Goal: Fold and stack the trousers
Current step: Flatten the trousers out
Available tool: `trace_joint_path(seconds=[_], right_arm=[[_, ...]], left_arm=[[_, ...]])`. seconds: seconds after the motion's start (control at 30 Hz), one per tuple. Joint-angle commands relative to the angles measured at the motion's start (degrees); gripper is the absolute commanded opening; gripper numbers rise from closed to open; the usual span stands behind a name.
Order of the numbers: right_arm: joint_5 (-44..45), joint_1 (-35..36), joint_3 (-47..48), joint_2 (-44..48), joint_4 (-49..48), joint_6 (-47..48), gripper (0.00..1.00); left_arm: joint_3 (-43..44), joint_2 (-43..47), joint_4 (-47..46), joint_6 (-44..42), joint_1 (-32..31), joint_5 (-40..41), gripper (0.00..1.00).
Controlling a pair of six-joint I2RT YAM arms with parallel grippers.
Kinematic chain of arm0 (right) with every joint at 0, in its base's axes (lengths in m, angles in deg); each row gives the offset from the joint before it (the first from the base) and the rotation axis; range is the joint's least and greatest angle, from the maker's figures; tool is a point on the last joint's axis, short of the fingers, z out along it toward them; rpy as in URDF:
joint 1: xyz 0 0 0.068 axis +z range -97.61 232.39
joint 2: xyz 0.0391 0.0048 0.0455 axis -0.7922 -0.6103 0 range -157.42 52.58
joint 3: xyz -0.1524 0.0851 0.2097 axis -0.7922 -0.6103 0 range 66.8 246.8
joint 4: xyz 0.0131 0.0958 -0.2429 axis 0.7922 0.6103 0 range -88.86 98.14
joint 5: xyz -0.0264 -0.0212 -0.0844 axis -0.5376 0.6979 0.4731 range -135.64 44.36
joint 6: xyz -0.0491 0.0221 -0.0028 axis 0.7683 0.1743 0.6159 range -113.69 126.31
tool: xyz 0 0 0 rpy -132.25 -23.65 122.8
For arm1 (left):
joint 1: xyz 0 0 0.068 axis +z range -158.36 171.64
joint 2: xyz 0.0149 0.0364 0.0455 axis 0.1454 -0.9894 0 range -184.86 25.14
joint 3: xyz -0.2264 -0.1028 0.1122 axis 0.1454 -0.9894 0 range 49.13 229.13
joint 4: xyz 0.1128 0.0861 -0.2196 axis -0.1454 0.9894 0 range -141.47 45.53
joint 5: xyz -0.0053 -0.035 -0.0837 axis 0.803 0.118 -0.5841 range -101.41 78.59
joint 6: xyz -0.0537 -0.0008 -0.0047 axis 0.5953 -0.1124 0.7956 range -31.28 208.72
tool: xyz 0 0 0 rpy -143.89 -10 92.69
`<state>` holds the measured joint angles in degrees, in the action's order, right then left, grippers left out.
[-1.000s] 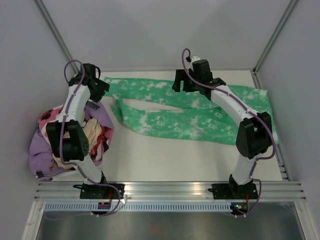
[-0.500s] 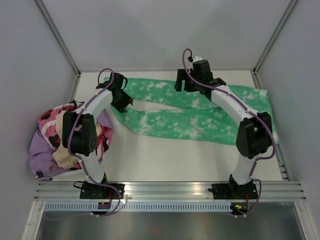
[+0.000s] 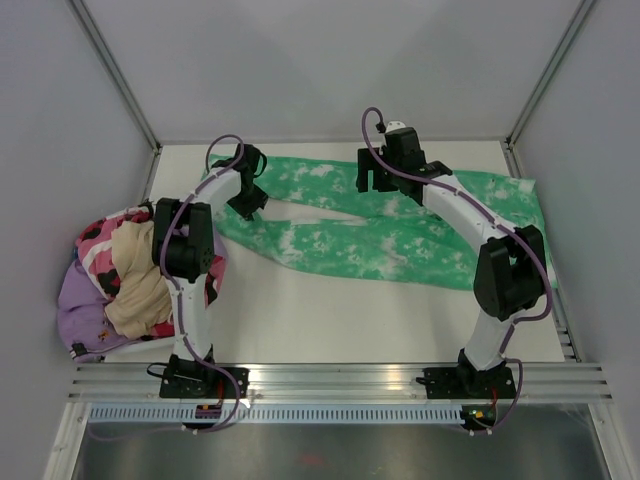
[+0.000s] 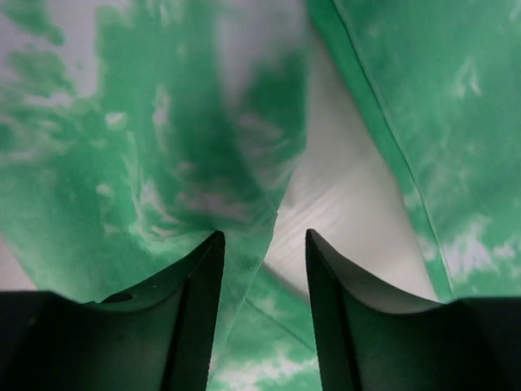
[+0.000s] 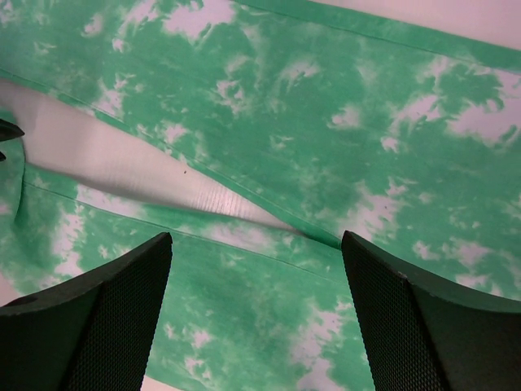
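Bright green, white-mottled soft fabric trousers [image 3: 400, 240] lie flat on the far white worktop [image 3: 330, 310] — probably limp and light, best pinched at the hems — left gripper [image 4: 262, 240] jaws half spread, right gripper [image 5: 256, 236] jaws wide.

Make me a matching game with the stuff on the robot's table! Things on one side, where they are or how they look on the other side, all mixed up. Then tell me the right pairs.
Things:
1. green and white tie-dye fabric trousers
2. heap of purple, pink and beige clothes
3. left pincer
4. right pincer

Places and states:
A. wide open, above where the two legs meet
B. piled at the left edge of the table
C. spread out across the far side of the table
D. narrow gap, over the edge of one leg

Pairs: 1-C, 2-B, 3-D, 4-A
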<state>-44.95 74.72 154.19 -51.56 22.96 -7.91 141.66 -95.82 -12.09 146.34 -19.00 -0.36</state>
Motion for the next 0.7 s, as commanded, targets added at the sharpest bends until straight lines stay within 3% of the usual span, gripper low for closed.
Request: trace_joint_path(seconds=[0.0, 0.17, 0.3, 0.43, 0.5, 0.57, 0.67], right_arm=[[1.95, 0.09, -0.91, 3.5, -0.46, 1.56, 0.91], [2.04, 0.0, -2.14, 4.21, -1.08, 1.04, 0.92], [3.26, 0.0, -2.23, 4.47, -1.08, 0.16, 0.92], [8.27, -0.61, -2.32, 3.77, 0.41, -3.79, 0.93], [6.18, -1.05, -2.32, 2.89, 1.73, -4.41, 0.91], [-5.47, -0.8, -3.01, 2.62, -0.28, -1.27, 0.89], [-13.42, 1.92, -4.25, 1.14, -2.75, 2.78, 0.88]], left_arm=[[7.74, -4.01, 9.91, 6.35, 0.26, 11.0, 0.52], [8.01, -3.92, 2.74, 2.68, 1.4, 10.49, 0.64], [10.74, -3.67, 6.41, 1.7, 2.81, 10.57, 0.71], [6.88, 0.9, 9.66, 1.7, 4.04, 12.41, 0.71], [2.6, 4.75, 8.88, 0.65, 4.13, 12.94, 0.71], [-0.58, 7.14, 7.39, -0.32, 4.04, 12.68, 0.71], [-5.42, 9.26, 7.12, 1.08, 4.04, 12.86, 0.7]])
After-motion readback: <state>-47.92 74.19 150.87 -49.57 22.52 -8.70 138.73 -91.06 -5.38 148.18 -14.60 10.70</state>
